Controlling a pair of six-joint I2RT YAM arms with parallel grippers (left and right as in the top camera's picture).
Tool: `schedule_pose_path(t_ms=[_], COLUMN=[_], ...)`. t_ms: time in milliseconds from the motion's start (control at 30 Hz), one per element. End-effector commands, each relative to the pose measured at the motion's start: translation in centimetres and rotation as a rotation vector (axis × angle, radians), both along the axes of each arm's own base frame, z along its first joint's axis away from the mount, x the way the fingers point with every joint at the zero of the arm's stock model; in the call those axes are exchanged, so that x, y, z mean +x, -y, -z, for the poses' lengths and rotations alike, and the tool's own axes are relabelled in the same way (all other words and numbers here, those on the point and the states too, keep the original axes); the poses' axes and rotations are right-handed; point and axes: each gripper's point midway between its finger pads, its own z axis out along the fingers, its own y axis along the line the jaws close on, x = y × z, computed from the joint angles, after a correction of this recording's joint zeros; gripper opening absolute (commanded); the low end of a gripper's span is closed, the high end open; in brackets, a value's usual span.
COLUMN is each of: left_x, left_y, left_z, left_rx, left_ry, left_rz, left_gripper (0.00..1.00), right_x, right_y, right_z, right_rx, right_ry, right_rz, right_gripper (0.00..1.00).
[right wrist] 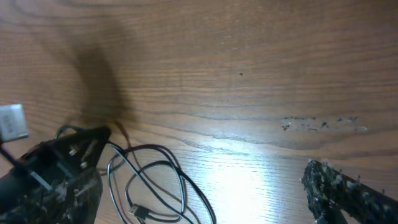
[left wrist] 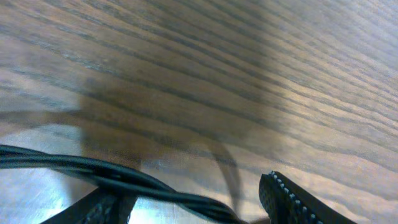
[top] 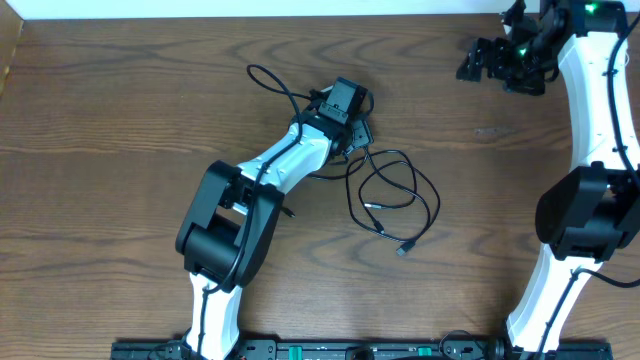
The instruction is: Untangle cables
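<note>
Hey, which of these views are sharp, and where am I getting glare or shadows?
Overhead: sharp, evenly lit, cable crisp against the table. Left wrist: very close, cable blurred in the foreground, broad shadow over the grain, glare at lower left. Right wrist: soft overall, bright glare low in the middle, dark shadow at upper left.

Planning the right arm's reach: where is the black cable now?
Overhead, the black cable lies midway across the table, its loops just below and right of the left gripper; the right gripper is far off, upper right.
</note>
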Motion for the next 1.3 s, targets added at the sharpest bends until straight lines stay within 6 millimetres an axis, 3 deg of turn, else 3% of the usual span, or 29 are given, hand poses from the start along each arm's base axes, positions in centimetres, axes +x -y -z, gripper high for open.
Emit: schedule_pose_path(t_ms=[0,67,133,233,267,367,433,533,633,667,700,867,1067,1267], left_x=[-0.3,-0.5,-0.6,-0.6,-0.7,-1.1,-1.3,-1.7,-2.7,-3.2,-4.2,-7.7,-10.7,-11.1], left_y=[-0.5,-0.6,-0.6,-0.6,-0.5,0.4,1.4,3.5,4.7,4.9,4.8,3.2,0.4,-1.3], left_z=[2.8,3.4,3.6,3.5,3.5,2.7,1.0,-4.1,-11.4,-13.7,-17.4,-27.5,-34.9,-36.9], left_rx=[0.047,0.055,0.062,0.078,0.076,0.04,-0.013,-0.164,-0.324,-0.362,-0.411,-0.468,-0.493,-0.492], left_ry=[-0.03,-0.044,-0.046,-0.035,-0.035,-0.039,-0.029,0.019,0.097,0.124,0.176,0.372,0.555,0.613], left_rz=[0.004,0.004,0.013,0.055,0.071,0.137,0.184,0.293,0.372,0.394,0.426,0.497,0.502,0.475], left_gripper=[0.67,0.66,0.58,0.15,0.08,0.08,0.07,0.07,0.07,0.07,0.07,0.08,0.07,0.08], right_x=[-0.2,-0.2,-0.2,-0.2,-0.2,-0.3,-0.5,-0.7,-1.2,-1.3,-1.5,-1.8,-2.2,-3.2], right_y=[-0.9,-1.0,-1.1,-1.1,-1.1,-1.3,-1.5,-2.7,-4.9,-5.6,-6.3,-6.7,-7.0,-8.9], right_z=[0.5,0.5,0.5,0.5,0.5,0.6,0.6,0.2,-0.8,-1.1,-1.5,-1.7,-1.6,-1.5], right_rx=[-0.002,-0.002,-0.002,-0.002,-0.001,-0.001,0.003,0.055,0.161,0.196,0.228,0.242,0.238,0.231], right_ry=[-0.008,-0.008,-0.008,-0.009,-0.01,-0.014,-0.021,-0.014,0.019,0.031,0.044,0.054,0.046,0.042], right_rz=[-0.033,-0.036,-0.037,-0.037,-0.038,-0.041,-0.045,-0.088,-0.195,-0.228,-0.262,-0.299,-0.318,-0.403], right_gripper=[0.99,0.99,0.99,0.99,0.99,0.99,0.99,0.95,0.94,0.93,0.93,0.98,0.99,0.99])
